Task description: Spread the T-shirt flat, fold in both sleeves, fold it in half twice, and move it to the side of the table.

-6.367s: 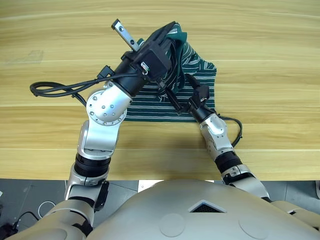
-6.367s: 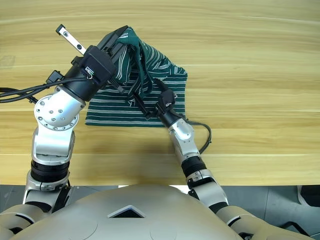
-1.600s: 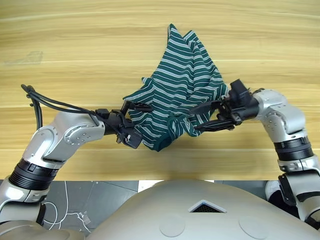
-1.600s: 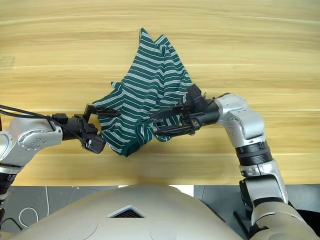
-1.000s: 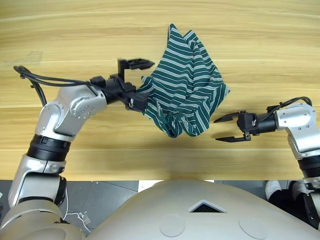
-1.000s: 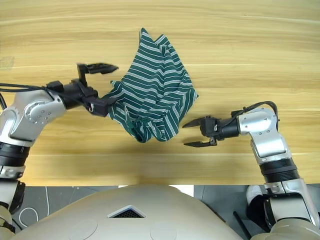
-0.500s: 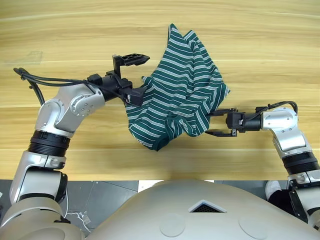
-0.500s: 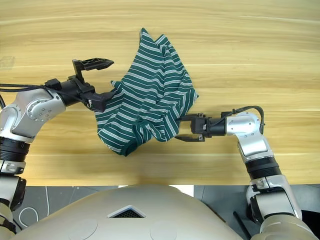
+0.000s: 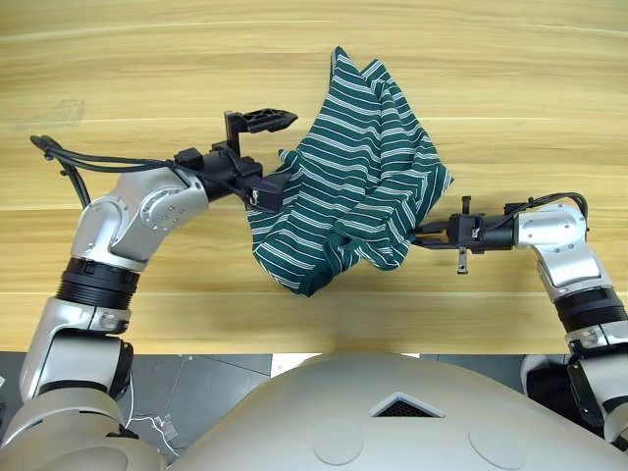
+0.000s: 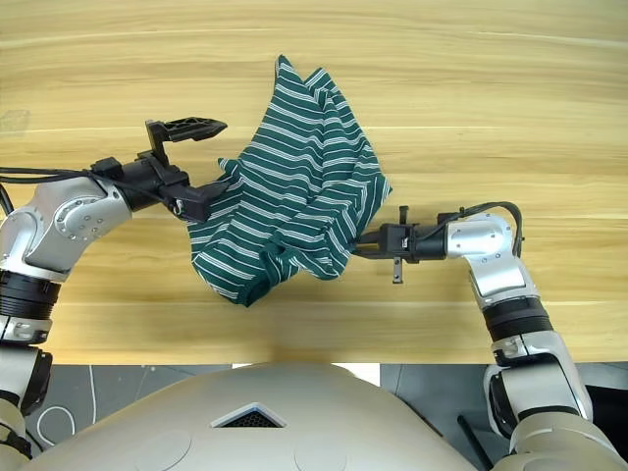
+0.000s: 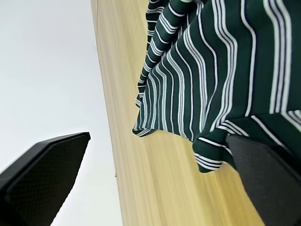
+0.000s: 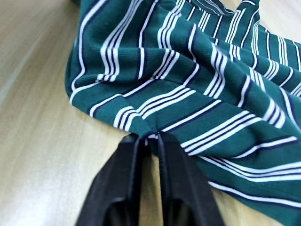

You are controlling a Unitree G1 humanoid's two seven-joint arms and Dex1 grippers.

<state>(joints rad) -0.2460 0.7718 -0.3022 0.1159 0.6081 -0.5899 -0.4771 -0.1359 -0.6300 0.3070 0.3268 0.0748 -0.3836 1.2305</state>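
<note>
The left gripper (image 9: 287,149) is being held wide apart, one finger over the shirt (image 9: 353,186). Bunched on the table (image 9: 510,88), it is being pinched by the right gripper (image 9: 419,234); edges should be drawn outward evenly.

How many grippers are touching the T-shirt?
2. The right gripper is shut on the T-shirt at its right edge; the left gripper, jaws open, touches its left edge.

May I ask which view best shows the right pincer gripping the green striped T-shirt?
The right wrist view: the right pincer pinches the green striped T-shirt close-up. Eye views show this small; the left wrist view, another part of the T-shirt.
</note>
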